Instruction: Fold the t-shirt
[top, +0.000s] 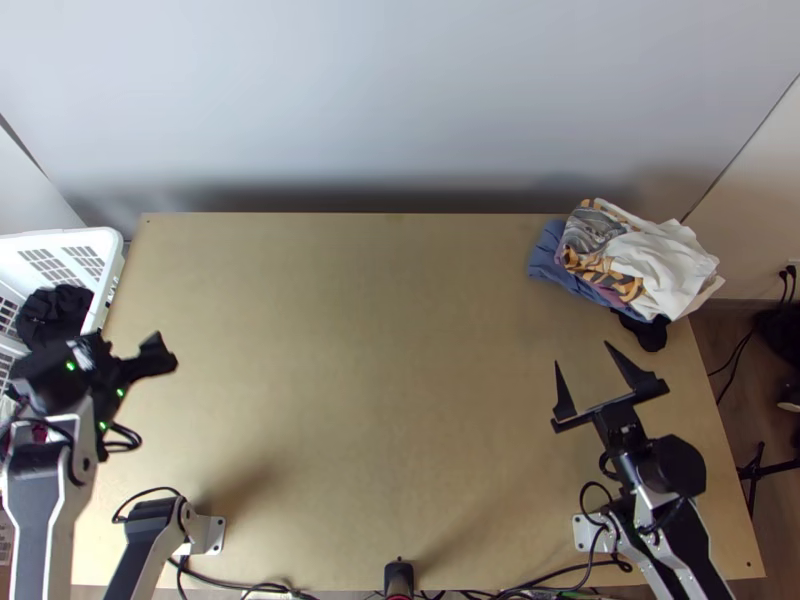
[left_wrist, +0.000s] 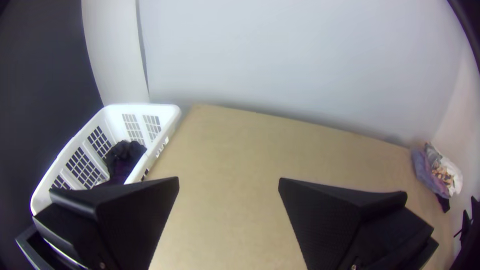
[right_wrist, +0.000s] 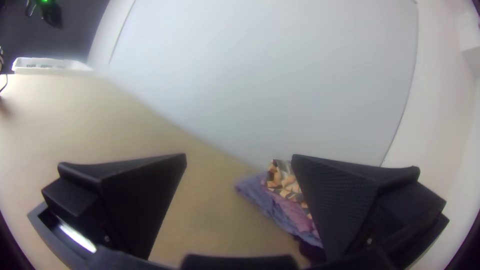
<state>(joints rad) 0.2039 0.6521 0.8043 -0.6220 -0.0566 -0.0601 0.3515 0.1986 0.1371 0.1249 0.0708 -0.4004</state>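
In the top view my left gripper (top: 122, 362) is over the table's left edge beside the basket, open and holding nothing; the left wrist view shows the same gripper (left_wrist: 229, 178) with fingers wide apart. My right gripper (top: 582, 354), also open and empty, is on the right side, nearer the front than a bunched clothes pile; in the right wrist view the gripper (right_wrist: 239, 154) has this pile partly behind one finger. The pile has a white cloth (top: 665, 262), a patterned cloth (top: 590, 262), a blue cloth (top: 547, 262) and a black piece (top: 650, 333). Which is a t-shirt, I cannot tell.
A white basket (top: 88, 240) with dark cloth (top: 52, 312) inside stands at the table's left edge. The wooden table (top: 350, 380) has a pale wall (top: 400, 90) behind it. Cables run along the front edge.
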